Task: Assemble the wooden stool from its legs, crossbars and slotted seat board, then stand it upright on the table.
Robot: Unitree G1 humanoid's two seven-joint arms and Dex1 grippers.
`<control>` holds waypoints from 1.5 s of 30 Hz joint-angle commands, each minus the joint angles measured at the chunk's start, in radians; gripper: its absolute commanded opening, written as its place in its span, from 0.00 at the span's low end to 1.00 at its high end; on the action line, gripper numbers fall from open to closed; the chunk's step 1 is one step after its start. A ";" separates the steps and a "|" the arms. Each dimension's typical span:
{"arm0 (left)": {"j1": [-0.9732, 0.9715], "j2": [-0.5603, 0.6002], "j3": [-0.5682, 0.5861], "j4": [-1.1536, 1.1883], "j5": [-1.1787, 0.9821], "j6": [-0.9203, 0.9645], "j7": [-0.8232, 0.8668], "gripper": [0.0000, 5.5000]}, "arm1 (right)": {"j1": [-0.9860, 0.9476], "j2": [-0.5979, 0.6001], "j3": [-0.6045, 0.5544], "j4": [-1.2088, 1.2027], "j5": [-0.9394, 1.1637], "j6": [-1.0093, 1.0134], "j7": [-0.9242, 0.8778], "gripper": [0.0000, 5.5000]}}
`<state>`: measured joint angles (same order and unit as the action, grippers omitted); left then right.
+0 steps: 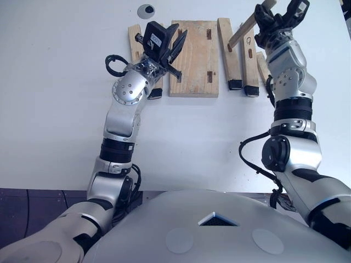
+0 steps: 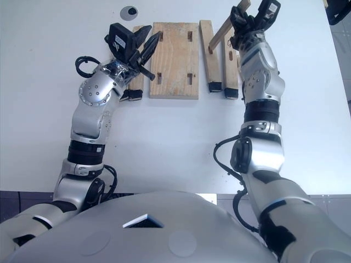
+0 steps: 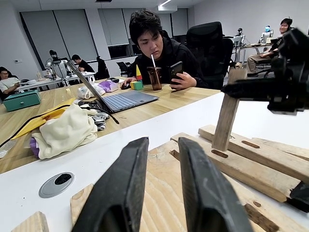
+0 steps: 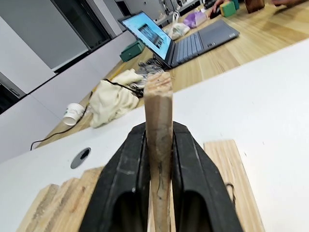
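The slotted seat board (image 1: pixel 193 57) lies flat at the table's far middle. My left gripper (image 1: pixel 174 45) hovers open over the board's left edge, its fingers (image 3: pixel 198 188) apart with nothing between them. Two legs lie left of the board, partly under that arm. Two more legs (image 1: pixel 226 52) (image 1: pixel 250 68) (image 1: pixel 262 67) lie side by side to the right. My right gripper (image 4: pixel 159 150) is shut on a crossbar (image 1: pixel 245 27), held tilted. The crossbar's (image 3: pixel 227 113) lower end rests at a slot in the nearest right leg (image 3: pixel 251 169).
A round grey cable port (image 1: pixel 146 9) sits in the table behind the left legs. The near half of the white table (image 1: pixel 192 142) is bare. Beyond the table are a desk with a laptop (image 3: pixel 120 99), cloth and seated people.
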<state>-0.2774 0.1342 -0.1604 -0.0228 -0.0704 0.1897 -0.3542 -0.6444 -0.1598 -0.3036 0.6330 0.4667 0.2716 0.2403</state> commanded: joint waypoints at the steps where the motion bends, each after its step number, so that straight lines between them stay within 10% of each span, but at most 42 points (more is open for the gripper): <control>1: 0.000 -0.003 -0.002 0.000 0.007 -0.005 0.004 0.20 | 0.000 0.027 0.003 0.038 -0.015 -0.011 0.002 0.07; 29: 0.027 -0.027 -0.010 0.000 0.035 -0.030 0.050 0.20 | 0.187 0.077 0.273 0.207 -0.392 -0.277 -0.108 0.07; 45: 0.057 -0.058 -0.011 -0.006 0.047 -0.057 0.108 0.20 | 0.277 -0.010 0.342 -0.337 -0.399 0.391 -0.038 0.50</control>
<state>-0.2340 0.0764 -0.1724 -0.0198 -0.0383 0.1403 -0.2571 -0.3911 -0.1381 0.0228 0.3218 0.0694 0.5651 0.1814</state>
